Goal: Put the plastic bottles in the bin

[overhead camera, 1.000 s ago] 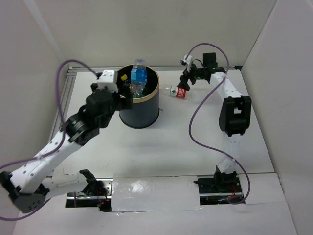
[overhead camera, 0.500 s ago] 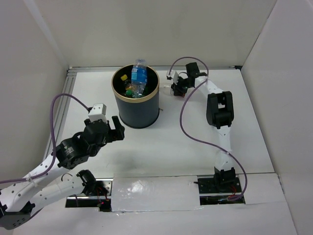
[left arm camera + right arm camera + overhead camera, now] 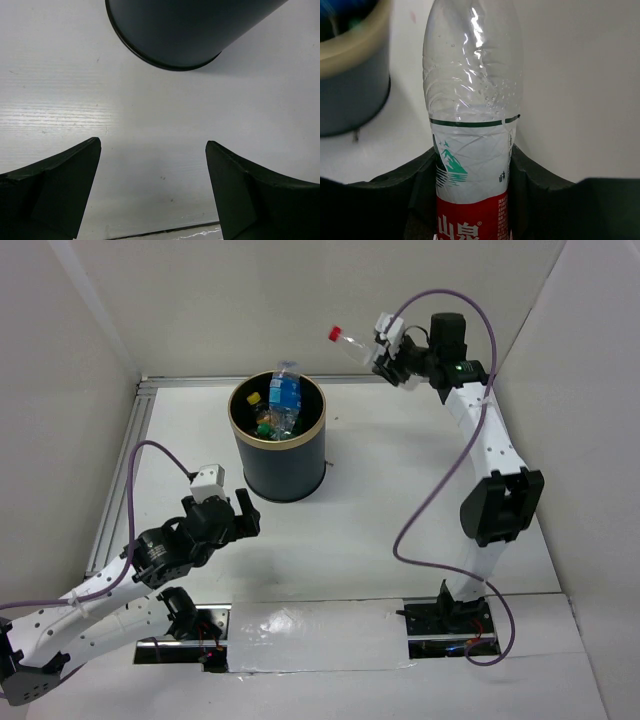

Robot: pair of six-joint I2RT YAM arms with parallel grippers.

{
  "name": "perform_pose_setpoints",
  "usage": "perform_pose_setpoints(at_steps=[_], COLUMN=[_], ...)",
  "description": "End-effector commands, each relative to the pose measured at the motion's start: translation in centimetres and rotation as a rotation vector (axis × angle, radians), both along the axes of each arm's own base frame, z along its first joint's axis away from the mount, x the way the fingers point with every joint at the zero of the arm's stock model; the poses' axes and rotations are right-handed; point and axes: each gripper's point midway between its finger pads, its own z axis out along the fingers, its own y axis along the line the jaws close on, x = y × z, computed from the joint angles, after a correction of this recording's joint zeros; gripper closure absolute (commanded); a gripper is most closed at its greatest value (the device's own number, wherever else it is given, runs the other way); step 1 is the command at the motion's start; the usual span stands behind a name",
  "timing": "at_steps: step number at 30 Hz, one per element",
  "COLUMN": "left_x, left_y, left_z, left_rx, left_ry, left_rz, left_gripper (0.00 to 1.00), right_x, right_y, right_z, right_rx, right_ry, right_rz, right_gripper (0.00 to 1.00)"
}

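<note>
Clear plastic bottle with red-and-white label (image 3: 472,100) clamped in right pincer (image 3: 383,355), held above white tabletop (image 3: 380,510), left pincer (image 3: 152,195) spread open near dark gold-rimmed cylindrical bin (image 3: 285,465).

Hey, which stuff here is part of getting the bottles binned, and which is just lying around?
Part of the job:
- red-capped bottle, clamped in the right gripper
- bin
- bottles inside it
- left gripper, open

Just lying about:
- purple cables
- tape strip
- metal rail
</note>
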Motion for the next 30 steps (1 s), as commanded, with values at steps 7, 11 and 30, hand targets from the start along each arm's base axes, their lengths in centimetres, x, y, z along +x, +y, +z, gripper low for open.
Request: perform_pose_setpoints(at_steps=[7,11,30], left_x=[0.0,-0.6,-0.1], left_y=[-0.4,-0.5,-2.1], left_z=[1.5,0.9,0.1], left_rx=[-0.122,-0.144,-0.124], left_ry=[-0.069,-0.05,-0.044], left_rz=[0.025,0.017,-0.036], left_gripper=[0.01,0.01,0.01], right_x=[-5.9,-7.6,-13.7], right_y=[16.4,21.5,22.9], right_z=[10.5,10.5,7.0], right_rx=[0.224,0.352,0.305], right_ry=[-0.132,-0.016,0.171], right_rz=[0.384,0.455,0.491], right_gripper=[0.87,0.85,0.01])
